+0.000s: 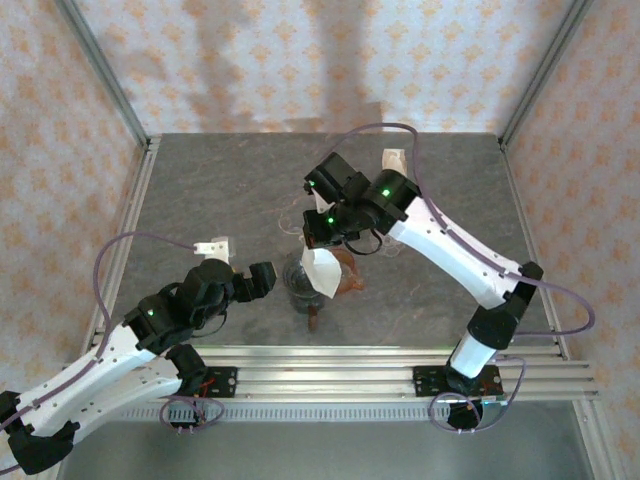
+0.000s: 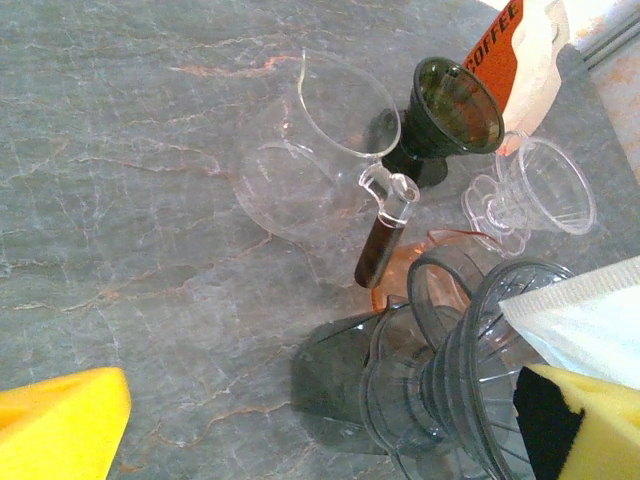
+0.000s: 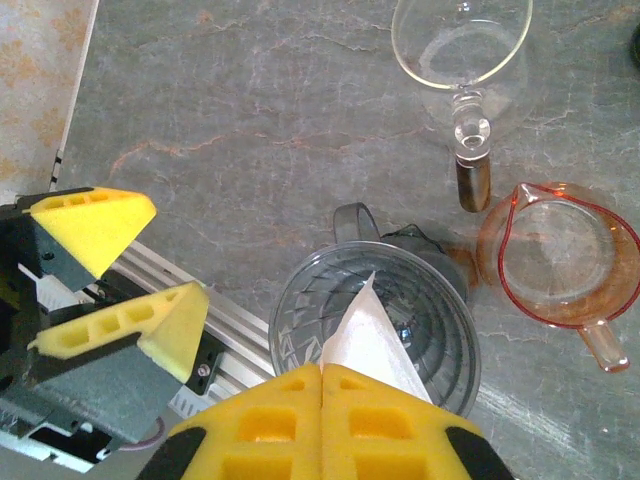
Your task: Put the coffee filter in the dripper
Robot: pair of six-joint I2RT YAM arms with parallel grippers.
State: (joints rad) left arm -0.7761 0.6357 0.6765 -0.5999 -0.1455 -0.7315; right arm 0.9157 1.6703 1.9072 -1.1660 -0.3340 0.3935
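The right gripper [image 3: 320, 378] is squeezed tight shut on the white paper filter [image 3: 372, 335]. Its two yellow fingers [image 3: 260, 425] meet with the paper pinched between them. The filter is a flat folded piece with a pointy end. That pointy end pokes away from the gripper and down into the open mouth of the clear dripper [image 3: 300, 300]. So the filter's long way runs from the fingers straight into the cup. I cannot tell if the paper touches the inside wall yet.

From above, the dripper [image 1: 298, 285] stands in the middle of the gray bench [image 1: 200, 200], close to the near edge. The filter [image 1: 325, 272] hangs over its right side. The right gripper [image 1: 322, 240] is just beyond it on the far side.

The left gripper [image 1: 262, 278] is wide open and holds nothing. It sits just left of the dripper. In its own camera the dripper [image 2: 450, 390] is close beside one yellow finger [image 2: 590, 420].

The right arm has the job in hand. I think it needs to go lower and then let go, so the paper sits inside the cup. The paper looks folded flat, so it may lean to one side and not sit open.

A glass jug [image 3: 460, 60] and a pink cup [image 3: 565, 260] stand just past the dripper, near enough to bump.
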